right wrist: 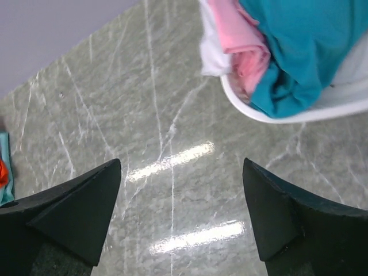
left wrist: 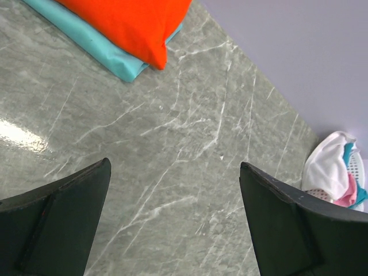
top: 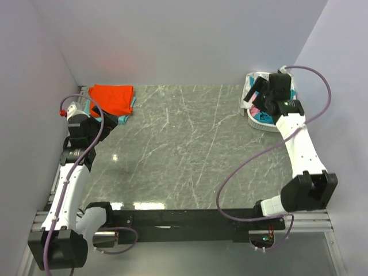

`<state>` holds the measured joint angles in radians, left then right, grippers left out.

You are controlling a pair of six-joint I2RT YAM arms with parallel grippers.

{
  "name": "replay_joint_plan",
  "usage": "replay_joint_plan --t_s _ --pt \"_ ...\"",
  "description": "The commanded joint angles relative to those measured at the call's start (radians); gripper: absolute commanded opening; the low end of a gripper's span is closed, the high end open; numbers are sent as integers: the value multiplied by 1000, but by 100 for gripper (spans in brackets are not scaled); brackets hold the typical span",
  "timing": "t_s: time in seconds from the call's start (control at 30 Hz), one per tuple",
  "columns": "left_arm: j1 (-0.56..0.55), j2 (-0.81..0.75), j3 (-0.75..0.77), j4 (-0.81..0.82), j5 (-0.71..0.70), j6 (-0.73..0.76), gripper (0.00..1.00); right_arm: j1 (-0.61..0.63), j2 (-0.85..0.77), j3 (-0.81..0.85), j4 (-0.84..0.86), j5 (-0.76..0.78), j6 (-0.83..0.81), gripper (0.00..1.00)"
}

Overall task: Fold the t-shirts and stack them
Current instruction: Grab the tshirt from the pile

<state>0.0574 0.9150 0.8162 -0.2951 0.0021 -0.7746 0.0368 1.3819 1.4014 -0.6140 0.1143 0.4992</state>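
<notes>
A grey-green marbled table (top: 184, 149) stands boxed in by plain pale lilac walls (top: 172, 34), with both arms reaching from its near edge toward the far corners. In the far left corner lies the start of a stack: an orange-red shirt (top: 112, 98) folded flat on top of a pale aqua shirt (top: 122, 119), whose edge shows beneath it along the near side. The left wrist view shows the two neatly layered, the orange-red one (left wrist: 126, 23) covering most of the aqua one (left wrist: 98, 49). The left gripper (top: 107, 121) hangs just beside this stack with its jaws spread wide and nothing between them (left wrist: 174, 167); only bare table shows below. At the far right sits a white laundry basket (top: 261, 123) against the wall, and in it lie crumpled, unfolded shirts: a white one (right wrist: 210, 57) spilling over the rim, a pink one (right wrist: 241, 40) and a teal-blue one (right wrist: 299, 52). The right gripper (top: 257, 93) hovers over the near-left edge of the basket, jaws wide and empty (right wrist: 181, 164), touching none of the cloth as far as the wrist view shows. By this layout, two shirts look done and three are left to take out, fold and add to the stack. The likely step in hand is the right arm picking the next shirt from the basket.
</notes>
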Motion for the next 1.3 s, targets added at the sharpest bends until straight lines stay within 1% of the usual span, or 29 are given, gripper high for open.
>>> replay_joint_plan --t_s 0.0,0.07,0.1,0.13,0.17,0.2,0.23,0.27,0.3,0.4,0.43,0.47,0.5,0.53,0.57,0.6,0.63,0.67,0.7,0.77,0.8,0.87,0.9,0.93,1.0,1.07,1.1,1.17,1.27 --pt "2 24 -2 47 22 35 99 -2 96 123 10 -111 -99 92" --pt "2 45 1 50 30 40 99 6 150 201 -7 -143 -142 92" --pt "4 51 1 51 32 40 99 12 208 231 -19 -122 -152 92" --pt "2 59 3 54 35 43 99 24 241 295 -53 -116 -187 92" --pt "4 74 4 51 36 44 99 34 276 332 -81 -70 -197 92" --pt "4 82 8 50 30 41 100 43 348 373 -140 0 -215 92" --pt "4 87 8 48 32 41 99 51 383 440 -168 22 -223 92" --pt "5 97 6 51 35 40 99 78 414 464 -185 45 -225 92" --pt "5 102 5 53 33 38 99 90 460 478 -196 109 -209 91" --pt "7 119 3 60 39 41 100 152 537 484 -165 206 -177 92" --pt "9 120 8 57 41 40 100 164 560 505 -168 284 -171 92" --pt "9 128 9 56 44 43 99 175 586 521 -168 320 -169 91" --pt "9 128 8 56 48 41 99 195 641 544 -188 352 -182 91" --pt "9 131 9 57 50 41 99 201 673 604 -207 437 -191 91" --pt "9 133 9 62 56 43 99 209 706 642 -223 476 -204 91" --pt "9 133 6 62 56 44 100 222 764 671 -245 525 -250 91" --pt "10 133 6 60 53 46 99 230 788 703 -239 572 -287 91" --pt "12 136 8 59 50 44 99 238 821 706 -231 661 -332 91" --pt "12 139 8 54 49 46 99 244 836 705 -201 706 -429 90" --pt "13 148 9 57 53 47 99 255 862 679 -165 835 -522 89" --pt "15 151 9 59 61 49 99 256 865 674 -162 844 -603 90" --pt "16 156 9 71 71 49 99 256 864 624 -103 866 -692 91" --pt "16 160 8 76 82 51 99 255 853 599 -40 875 -782 91" --pt "16 162 9 76 85 52 100 255 847 553 -6 878 -824 92" --pt "18 171 11 77 88 51 99 256 836 519 49 834 -928 92" --pt "18 179 12 76 88 51 99 265 839 476 92 829 -990 92" --pt "19 180 12 76 88 51 99 271 845 473 103 829 -1037 92" --pt "22 189 12 74 90 51 100 284 861 481 109 817 -1068 92" --pt "27 205 14 73 93 52 99 294 874 469 184 843 -1143 92"
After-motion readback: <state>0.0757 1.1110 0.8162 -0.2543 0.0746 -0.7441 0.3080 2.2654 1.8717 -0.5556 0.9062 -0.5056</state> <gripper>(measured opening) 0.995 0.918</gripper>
